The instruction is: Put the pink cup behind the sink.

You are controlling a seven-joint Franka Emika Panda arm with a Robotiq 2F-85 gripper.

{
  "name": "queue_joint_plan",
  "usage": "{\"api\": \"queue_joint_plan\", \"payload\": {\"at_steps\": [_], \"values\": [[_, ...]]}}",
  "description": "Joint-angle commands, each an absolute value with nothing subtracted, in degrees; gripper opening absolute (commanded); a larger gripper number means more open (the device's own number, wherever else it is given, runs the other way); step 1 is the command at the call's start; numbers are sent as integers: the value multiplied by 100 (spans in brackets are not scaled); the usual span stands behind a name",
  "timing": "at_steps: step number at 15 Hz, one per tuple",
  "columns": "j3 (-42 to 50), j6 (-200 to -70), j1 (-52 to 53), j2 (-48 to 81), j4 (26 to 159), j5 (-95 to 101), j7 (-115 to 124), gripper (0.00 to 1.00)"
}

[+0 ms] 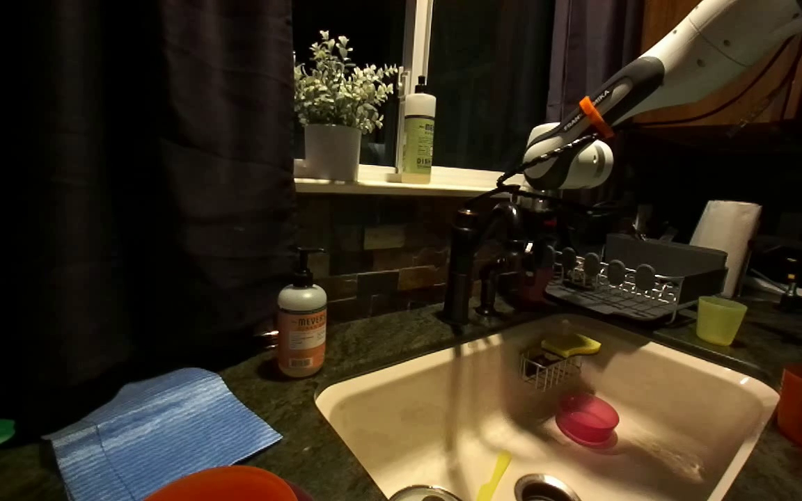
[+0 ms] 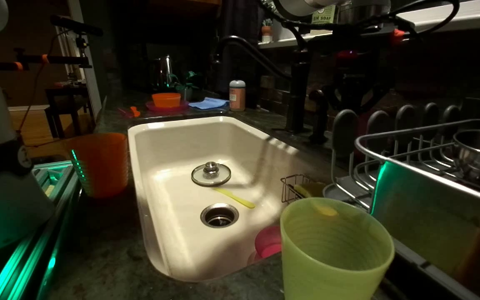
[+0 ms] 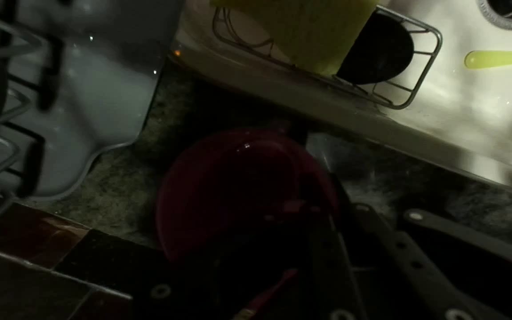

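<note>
An exterior view put the pink cup behind the sink; in an exterior view, darkness hid whether the gripper held it; in the wrist view, fingers at its rim could snag, toppling it

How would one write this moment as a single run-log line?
Pink cup: behind sink, near faucet | hand: at cup | grip: too dark to tell

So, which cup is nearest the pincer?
The pink cup behind the sink, the wrist view's only cup; the yellow-green cup and orange cup stand farther off.
</note>
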State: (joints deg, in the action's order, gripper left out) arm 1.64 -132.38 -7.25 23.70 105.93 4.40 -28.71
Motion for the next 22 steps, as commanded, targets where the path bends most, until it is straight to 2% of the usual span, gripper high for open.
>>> {"api": "queue_joint_plan", "payload": {"at_steps": [1, 2, 3, 4, 13, 14, 22], "values": [[44, -13390, -831, 2643, 10363, 380, -2944, 1], [32, -13385, -837, 2682, 10323, 377, -2946, 1], [32, -13331, -835, 2701, 10290, 406, -2936, 30], [29, -13306, -835, 2696, 10274, 417, -2926, 31], [143, -13329, -669, 2072, 10538, 451, -2095, 97], [170, -13354, -645, 1987, 10562, 466, -1899, 100], [555, -13415, -261, 1360, 10671, 1177, 232, 100]]}}
